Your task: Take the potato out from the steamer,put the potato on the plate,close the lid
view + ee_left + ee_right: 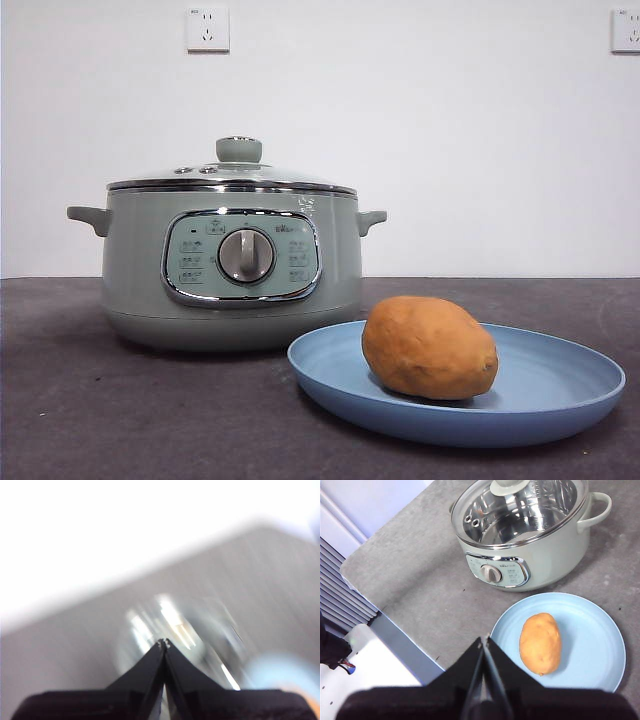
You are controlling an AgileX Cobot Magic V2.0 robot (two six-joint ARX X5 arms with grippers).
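The orange-brown potato (430,347) lies on the light blue plate (560,395) at the front right; both also show in the right wrist view, potato (540,642) on plate (595,645). The sage-green steamer (135,270) stands behind and to the left, with the glass lid (238,172) seated on its rim; the right wrist view shows the steamer (550,565) and the lid (520,510). My right gripper (484,640) is shut and empty, high above the table near the plate. My left gripper (164,642) is shut and empty above the blurred steamer (180,630).
The dark grey table (100,420) ends at an edge in the right wrist view (395,615), with white equipment (370,670) beyond it. A white wall with two sockets (207,28) stands behind the table.
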